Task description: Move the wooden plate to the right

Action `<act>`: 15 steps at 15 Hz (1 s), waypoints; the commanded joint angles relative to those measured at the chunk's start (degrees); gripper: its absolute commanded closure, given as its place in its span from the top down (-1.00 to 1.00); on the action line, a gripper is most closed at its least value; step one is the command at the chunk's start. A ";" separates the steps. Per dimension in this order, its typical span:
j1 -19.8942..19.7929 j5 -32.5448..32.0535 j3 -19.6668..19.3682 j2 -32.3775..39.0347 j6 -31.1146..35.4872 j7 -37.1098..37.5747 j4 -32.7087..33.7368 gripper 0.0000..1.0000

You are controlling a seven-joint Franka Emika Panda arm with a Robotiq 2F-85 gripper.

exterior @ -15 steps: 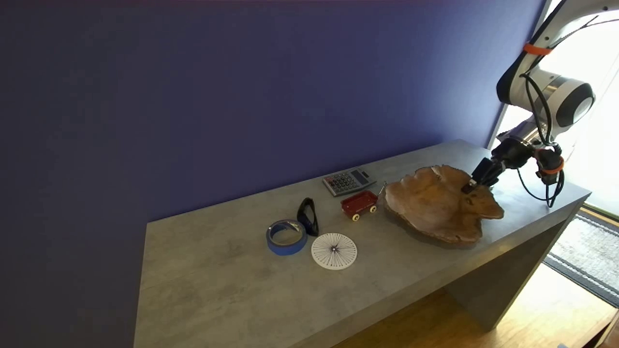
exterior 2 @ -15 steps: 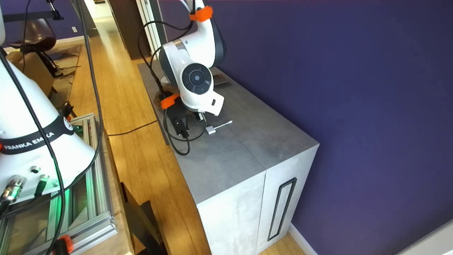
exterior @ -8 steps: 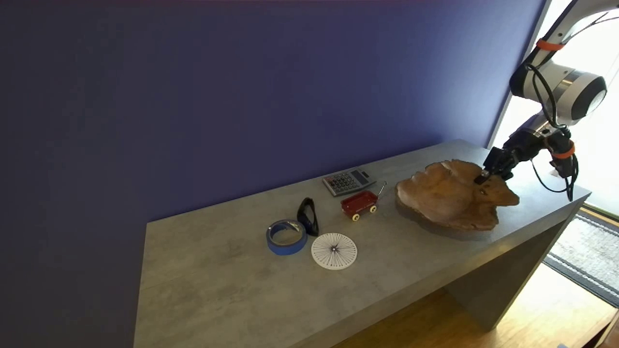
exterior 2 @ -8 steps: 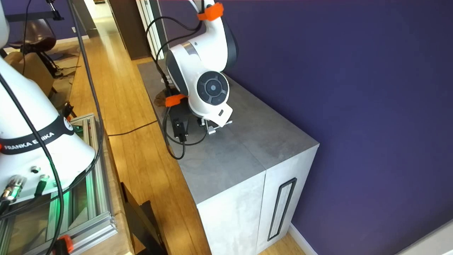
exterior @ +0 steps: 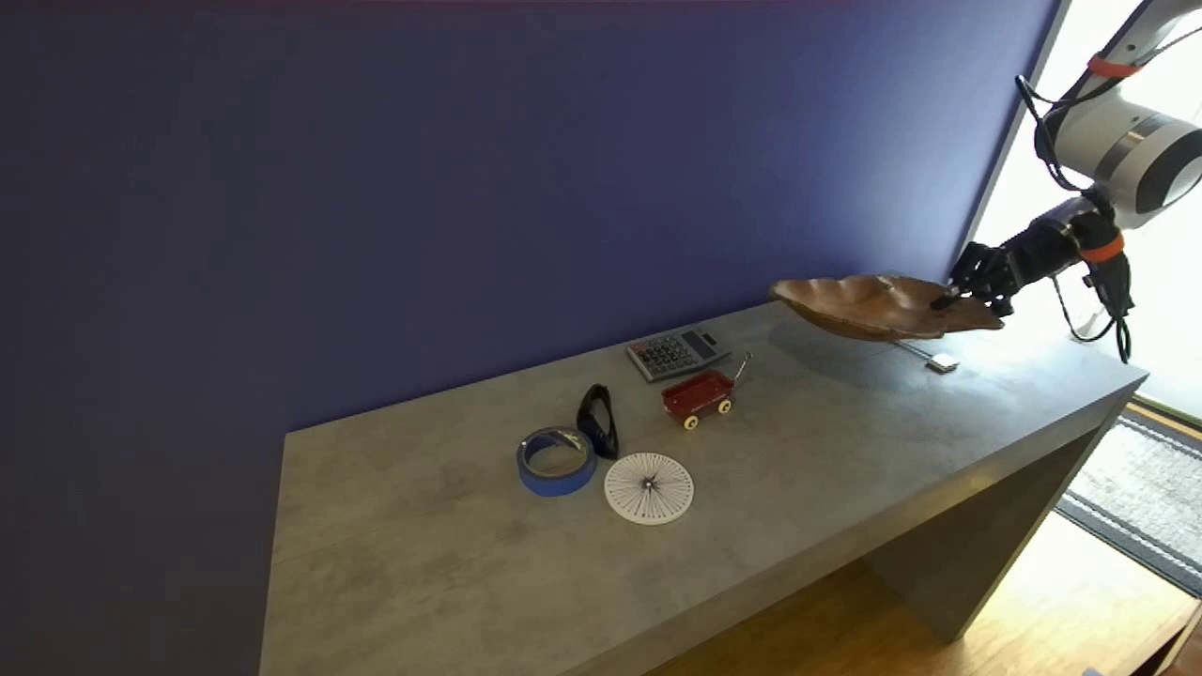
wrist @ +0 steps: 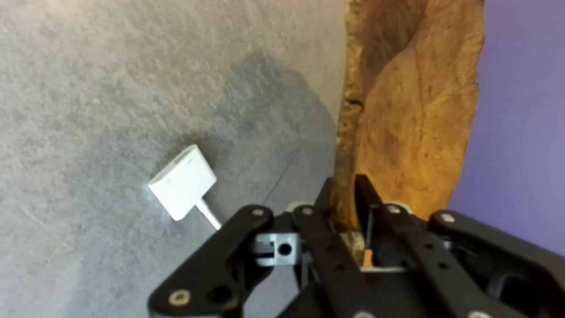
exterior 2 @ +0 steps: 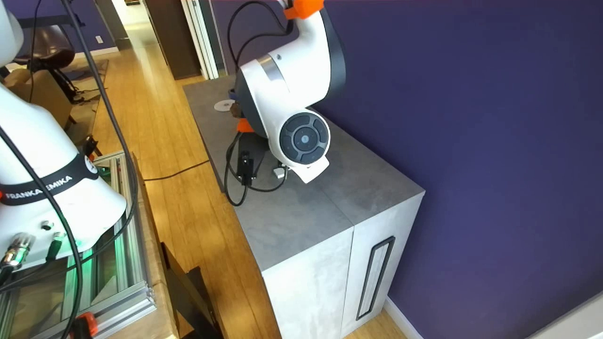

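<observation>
The wooden plate (exterior: 859, 310) is a large light-brown dish with a wavy rim. In an exterior view it hangs above the right part of the table, seen nearly edge-on, its shadow below it. In the wrist view the plate (wrist: 415, 119) fills the upper right, its rim running down between the fingers. My gripper (exterior: 950, 297) is shut on the plate's right end. In the wrist view the gripper's fingers (wrist: 345, 187) stand on both sides of the rim. In an exterior view only a small brown bit of the plate (exterior 2: 235, 110) shows; the arm hides the rest.
A white adapter (exterior: 942, 362) with a short cable lies on the table (exterior: 423, 526) below the plate. A calculator (exterior: 678, 353), red wagon (exterior: 698, 396), dark curved object (exterior: 598, 422), blue tape ring (exterior: 556, 483) and white disc (exterior: 649, 488) lie further left. A purple wall (exterior: 563, 188) stands behind.
The gripper has carried the plate up off the table and to the right and back. The plate has tipped to show its side. The adapter has come into view beneath it.
</observation>
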 commanded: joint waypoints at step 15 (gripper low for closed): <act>-8.51 4.80 -9.38 -7.08 0.66 -8.37 -7.73 -0.93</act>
